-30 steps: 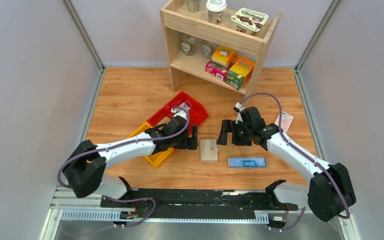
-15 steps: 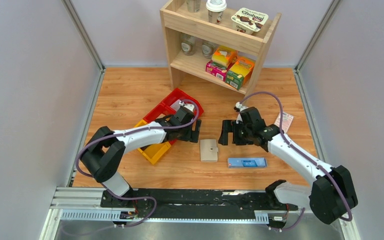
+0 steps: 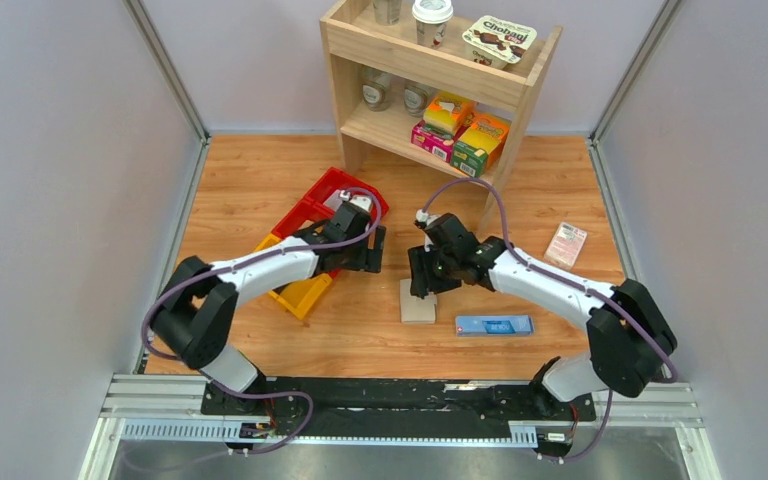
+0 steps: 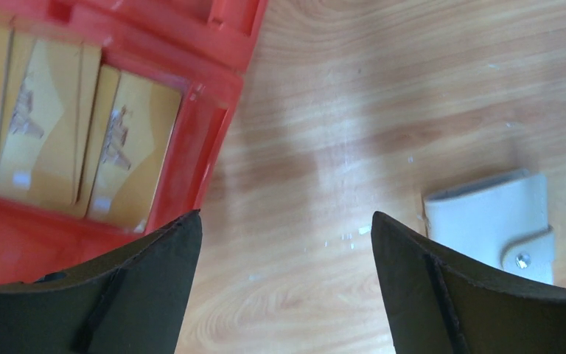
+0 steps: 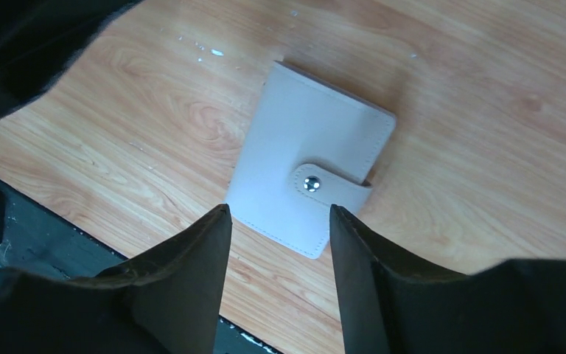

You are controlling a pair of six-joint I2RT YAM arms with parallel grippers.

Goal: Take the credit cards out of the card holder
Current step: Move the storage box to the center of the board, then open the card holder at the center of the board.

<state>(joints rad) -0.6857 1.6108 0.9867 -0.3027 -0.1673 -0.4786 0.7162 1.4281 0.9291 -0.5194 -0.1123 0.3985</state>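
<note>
The right gripper [image 5: 280, 210] stands with its jaws apart and nothing clamped between them. Its two dark fingers [image 5: 191, 273] leave a clear gap. Straight below that gap lies the card holder [image 5: 313, 177], flat on the wooden table [image 5: 486, 110]. It is closed, with its strap snapped down by a metal stud [image 5: 310, 184]. Seen from the wrist, the fingertips overlap the holder's nearest edge; whether they touch it I cannot tell.

From above, the right gripper [image 3: 422, 277] covers the far end of the card holder [image 3: 419, 305], and the rest shows on the side toward the arm bases. Further out on that near side and a little to the right lies a long blue box [image 3: 494, 325], apart from the holder. Well off to this gripper's right, a small pink-white packet [image 3: 566, 243] lies near the table's edge.

The left gripper [image 4: 284, 221] is wide open and holds nothing, with bare table under its gap. Beyond the finger at the left of the wrist view sits a red tray [image 4: 221, 96], with flat yellow-tan pieces [image 4: 125, 140] lying side by side in it. Beyond the other finger lies the card holder [image 4: 490, 221], apart from it.

From above, the left gripper [image 3: 374, 255] hangs at the edge of the red tray [image 3: 325, 190], and a yellow tray [image 3: 300, 295] sits against that tray's near side. This gripper faces the right one across a short stretch of table. Behind both stands a wooden shelf [image 3: 430, 65] with boxes and cups.
</note>
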